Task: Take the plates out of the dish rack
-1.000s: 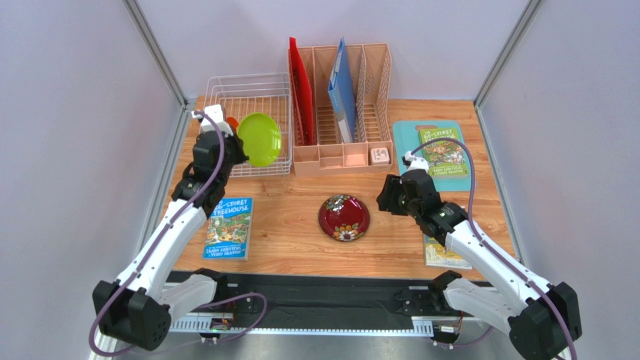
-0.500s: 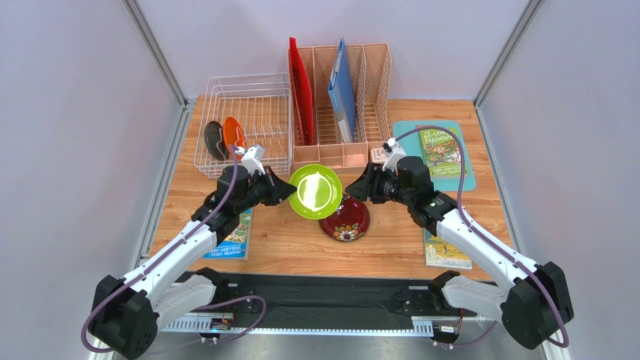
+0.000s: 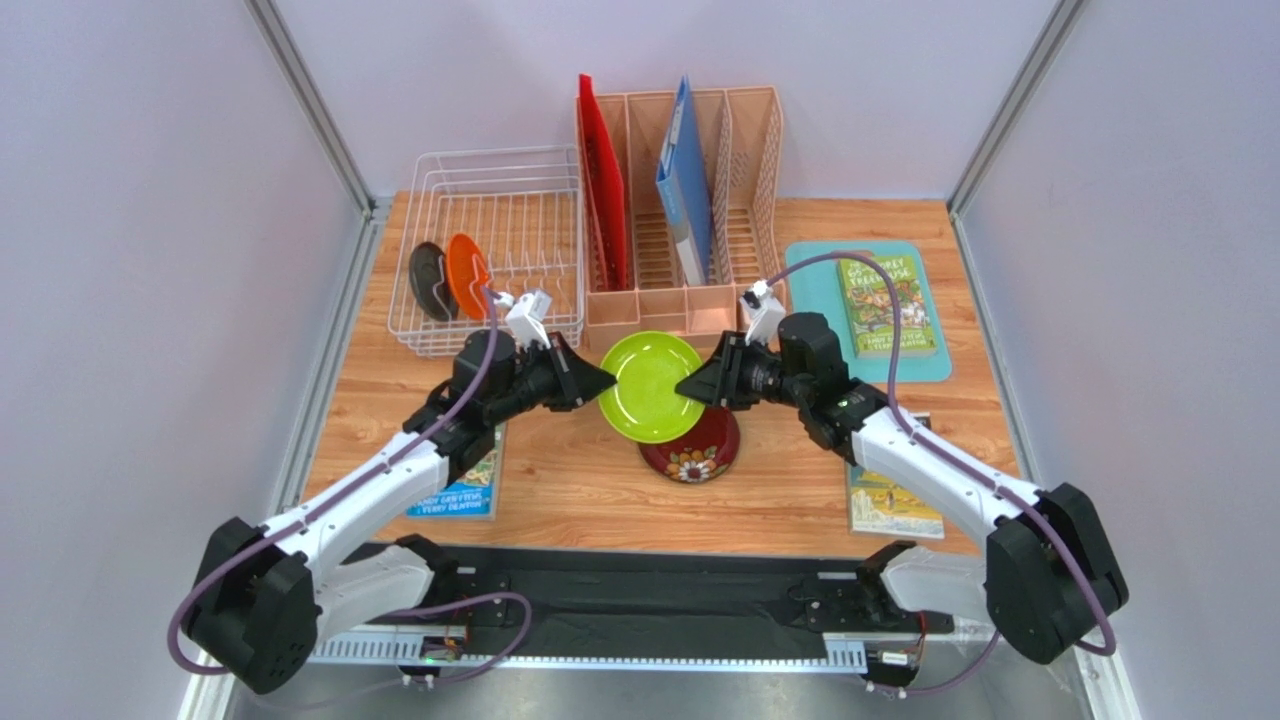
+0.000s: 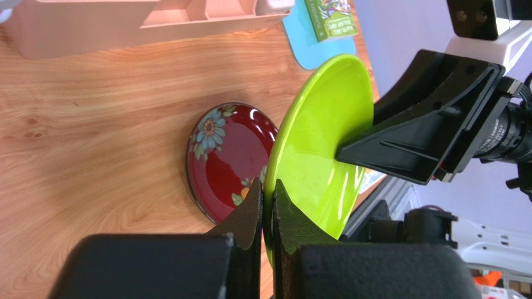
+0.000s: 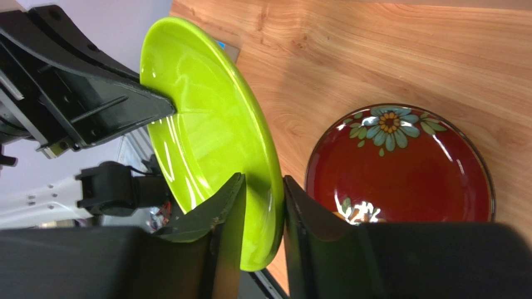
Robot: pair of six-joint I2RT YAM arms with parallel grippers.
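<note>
Done: red plate (image 3: 699,450) on table (image 3: 586,483) | Midair: green plate (image 3: 649,383) pinched by left gripper (image 3: 598,393); right gripper (image 3: 684,387) straddles its far rim, clamped or not I cannot tell | To go: orange plate (image 3: 467,275), dark plate (image 3: 427,281) in rack (image 3: 496,162)

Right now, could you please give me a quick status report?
Left gripper shut on lime green plate, above red plate. Right gripper straddling opposite rim, grip unconfirmed. Orange plate, dark plate in dish rack. Nothing blocking.
</note>
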